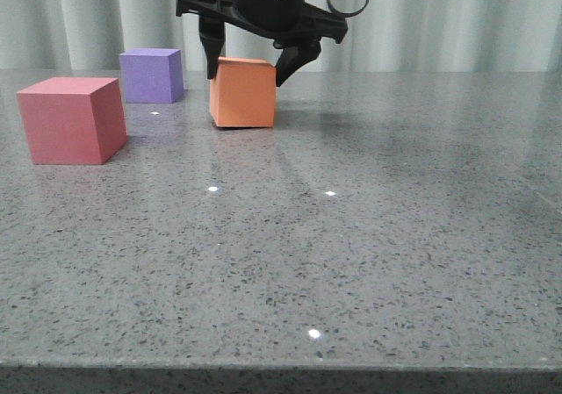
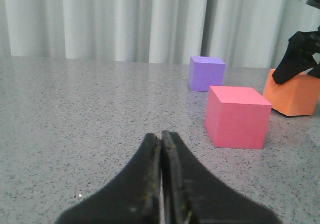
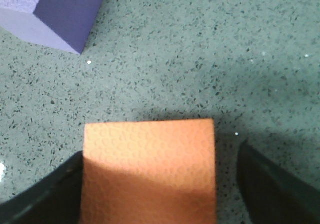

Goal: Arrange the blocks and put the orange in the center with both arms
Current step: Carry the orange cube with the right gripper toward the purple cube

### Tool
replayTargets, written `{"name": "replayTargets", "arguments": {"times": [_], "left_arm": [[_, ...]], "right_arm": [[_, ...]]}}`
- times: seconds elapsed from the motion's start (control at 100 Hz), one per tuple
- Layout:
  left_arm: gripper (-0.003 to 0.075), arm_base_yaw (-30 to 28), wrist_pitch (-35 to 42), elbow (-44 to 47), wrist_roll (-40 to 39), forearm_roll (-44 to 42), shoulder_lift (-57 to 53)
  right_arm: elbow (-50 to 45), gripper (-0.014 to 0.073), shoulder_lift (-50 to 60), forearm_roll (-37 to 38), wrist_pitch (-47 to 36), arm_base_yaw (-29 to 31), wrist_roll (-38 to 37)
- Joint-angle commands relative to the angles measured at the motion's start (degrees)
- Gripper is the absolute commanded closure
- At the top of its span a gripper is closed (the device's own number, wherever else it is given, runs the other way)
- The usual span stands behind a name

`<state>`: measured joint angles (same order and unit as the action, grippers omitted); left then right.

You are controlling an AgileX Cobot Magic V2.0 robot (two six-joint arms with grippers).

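Right pincer (image 1: 248, 68) spread open astride orange cube (image 1: 243, 93) near tabletop (image 1: 369, 254) far edge; left pincer (image 2: 161, 184) closed.

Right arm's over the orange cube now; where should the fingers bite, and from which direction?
Come straight down on the orange cube and pinch its two flat side faces. The right gripper already straddles it, open, one finger nearly touching and the other standing off, so centre first.

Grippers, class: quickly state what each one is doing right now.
Left gripper: closed, holding nothing.
Right gripper: open, straddling the orange cube, not clamped.
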<state>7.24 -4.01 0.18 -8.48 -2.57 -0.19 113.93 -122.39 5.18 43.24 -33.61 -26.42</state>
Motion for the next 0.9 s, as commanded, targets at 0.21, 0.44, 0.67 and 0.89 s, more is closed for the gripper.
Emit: {"name": "replayTargets", "arguments": {"times": [0.21, 0.44, 0.67, 0.89], "left_arm": [[0.0741, 0.0, 4.8, 2.4, -0.5, 0.0, -2.1], [0.0741, 0.0, 4.8, 2.4, -0.5, 0.0, -2.1], [0.0741, 0.0, 4.8, 2.4, -0.5, 0.0, -2.1], [0.0741, 0.0, 4.8, 2.4, -0.5, 0.0, -2.1]], "right_arm": [[2.1, -0.0061, 4.5, -0.4, -2.0, 0.1, 0.1], [2.1, -0.0061, 9.5, 0.7, 1.3, 0.3, 1.2], [1.5, -0.0061, 16.2, 6.7, 7.9, 0.9, 4.4], [-7.3, -0.0061, 25.2, 9.5, 7.0, 4.0, 5.6]]}}
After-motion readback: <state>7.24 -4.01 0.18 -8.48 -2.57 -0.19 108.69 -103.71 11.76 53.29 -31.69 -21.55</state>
